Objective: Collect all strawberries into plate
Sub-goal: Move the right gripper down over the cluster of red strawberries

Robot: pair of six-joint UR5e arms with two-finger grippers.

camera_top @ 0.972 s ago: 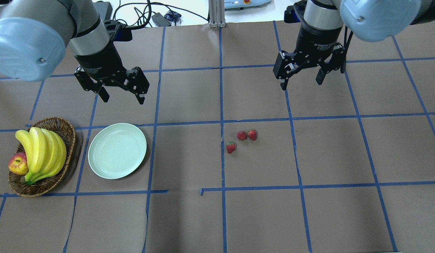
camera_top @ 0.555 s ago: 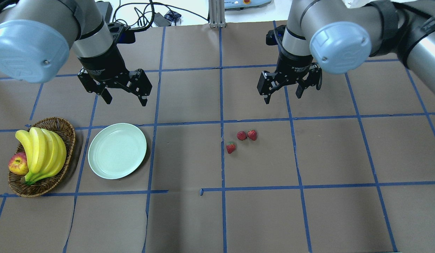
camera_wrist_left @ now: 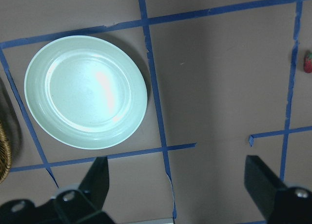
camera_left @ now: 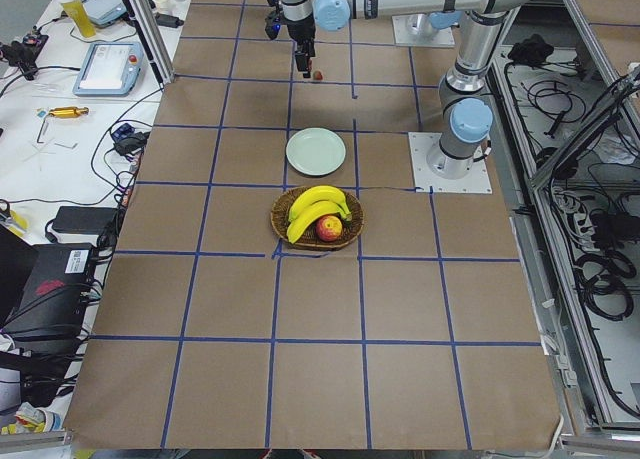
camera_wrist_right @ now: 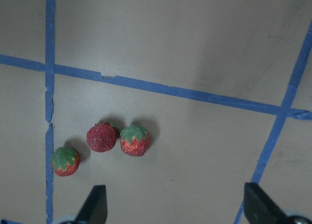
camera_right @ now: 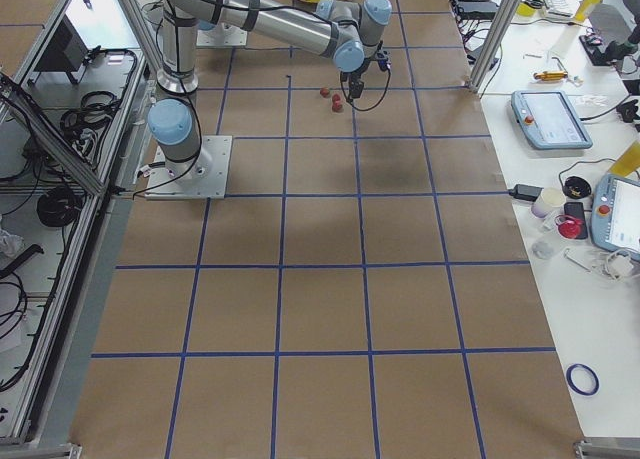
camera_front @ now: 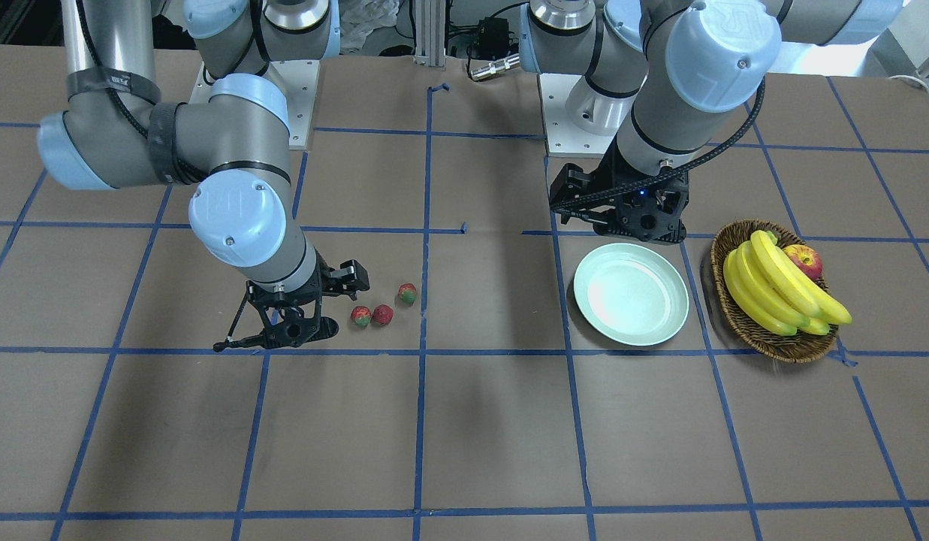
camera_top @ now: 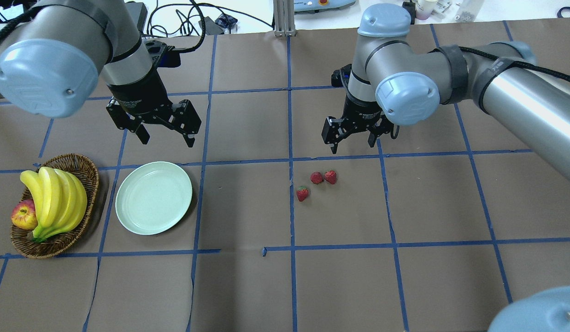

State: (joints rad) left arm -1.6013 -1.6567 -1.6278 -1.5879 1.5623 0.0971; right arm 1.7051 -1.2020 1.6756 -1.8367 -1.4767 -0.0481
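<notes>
Three strawberries lie close together on the brown table: one (camera_top: 302, 193) nearer me, two (camera_top: 316, 178) (camera_top: 331, 176) side by side. They also show in the right wrist view (camera_wrist_right: 66, 161) (camera_wrist_right: 102, 137) (camera_wrist_right: 135, 140). My right gripper (camera_top: 352, 145) is open and empty, hovering just beyond the berries. The mint-green plate (camera_top: 154, 198) is empty at the left; it also shows in the left wrist view (camera_wrist_left: 86, 91). My left gripper (camera_top: 167, 140) is open and empty, high up near the plate.
A wicker basket (camera_top: 90, 171) with bananas (camera_top: 54, 198) and an apple (camera_top: 23, 215) stands left of the plate, close to it. Blue tape lines grid the table. Cables and equipment lie beyond the far edge.
My right gripper has moved left and nearer, down toward the strawberries. My left gripper has shifted slightly right and nearer, toward the plate. Berries and plate have not moved.
</notes>
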